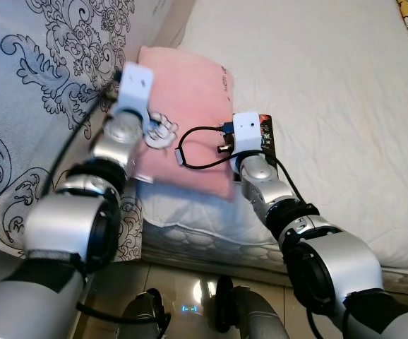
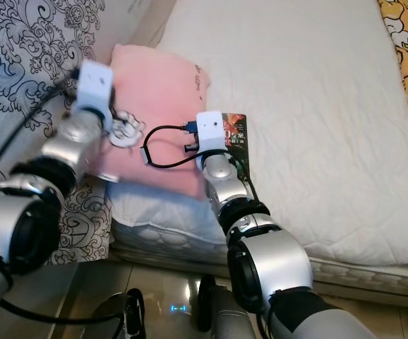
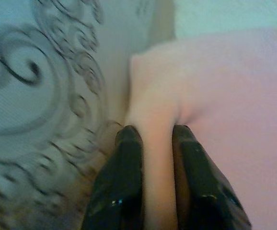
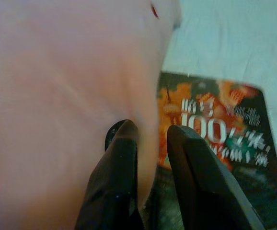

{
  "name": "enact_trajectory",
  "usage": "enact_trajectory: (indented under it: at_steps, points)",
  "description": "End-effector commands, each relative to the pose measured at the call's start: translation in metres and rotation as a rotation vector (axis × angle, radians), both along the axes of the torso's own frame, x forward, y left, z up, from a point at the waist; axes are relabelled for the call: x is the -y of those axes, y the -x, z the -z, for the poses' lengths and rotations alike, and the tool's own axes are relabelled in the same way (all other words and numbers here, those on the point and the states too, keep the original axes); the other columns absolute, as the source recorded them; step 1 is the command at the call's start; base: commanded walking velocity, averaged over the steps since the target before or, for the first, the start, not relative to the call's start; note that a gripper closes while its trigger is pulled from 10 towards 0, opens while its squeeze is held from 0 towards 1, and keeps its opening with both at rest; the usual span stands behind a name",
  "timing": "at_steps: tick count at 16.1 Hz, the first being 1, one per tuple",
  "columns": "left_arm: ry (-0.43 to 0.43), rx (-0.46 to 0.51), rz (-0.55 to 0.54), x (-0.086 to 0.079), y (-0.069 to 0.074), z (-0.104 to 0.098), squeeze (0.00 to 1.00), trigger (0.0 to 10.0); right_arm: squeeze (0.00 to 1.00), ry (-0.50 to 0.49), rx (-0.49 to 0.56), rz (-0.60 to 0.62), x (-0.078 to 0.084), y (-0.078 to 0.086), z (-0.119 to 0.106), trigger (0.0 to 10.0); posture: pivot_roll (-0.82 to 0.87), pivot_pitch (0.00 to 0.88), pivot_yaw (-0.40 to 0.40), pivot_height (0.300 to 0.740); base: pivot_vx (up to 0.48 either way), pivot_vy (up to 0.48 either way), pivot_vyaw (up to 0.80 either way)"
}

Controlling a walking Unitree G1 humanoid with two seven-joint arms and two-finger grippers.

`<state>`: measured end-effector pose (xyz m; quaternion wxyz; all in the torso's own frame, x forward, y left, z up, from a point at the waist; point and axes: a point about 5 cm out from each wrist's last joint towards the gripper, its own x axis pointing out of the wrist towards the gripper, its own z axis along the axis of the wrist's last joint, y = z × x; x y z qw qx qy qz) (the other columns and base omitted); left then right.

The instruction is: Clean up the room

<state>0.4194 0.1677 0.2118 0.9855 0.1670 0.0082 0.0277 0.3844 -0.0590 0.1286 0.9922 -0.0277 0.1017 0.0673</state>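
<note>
A pink pillow [image 1: 186,113] lies at the near left corner of the white mattress [image 1: 331,92], partly over its edge. My left gripper [image 3: 156,143] is shut on the pillow's left edge [image 3: 155,120], with a fold of pink fabric pinched between its black fingers [image 3: 124,182]. My right gripper [image 4: 150,139] is open around the pillow's right edge [image 4: 81,86], one finger [image 4: 114,177] pressed into the fabric. A dark book [image 4: 215,129] with orange print lies on the mattress right beside that edge, partly under my right wrist [image 1: 250,134].
A grey patterned bedspread or curtain [image 1: 27,85] hangs along the left. A yellow patterned cloth [image 2: 405,49] lies at the mattress's far right. Glossy tiled floor [image 1: 183,289] runs below the mattress edge.
</note>
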Motion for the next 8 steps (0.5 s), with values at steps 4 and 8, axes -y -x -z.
enact_trajectory:
  at_steps: [4, 8]
  points:
    - [0.019, 0.023, -0.007, -0.005, -0.001, -0.008, 1.0, 10.0, 1.0, 0.005, -0.071, -0.011, -0.002, 0.008, 0.017, 10.0, -0.14, 0.272, -0.062, 0.74, 0.0, 0.0, 0.0]
    - [0.07, 0.037, -0.019, -0.006, 0.0, -0.005, 1.0, 10.0, 1.0, 0.024, 0.01, -0.031, 0.002, -0.001, -0.002, 10.0, -0.14, 0.266, -0.079, 0.74, 0.0, 0.0, 0.0]
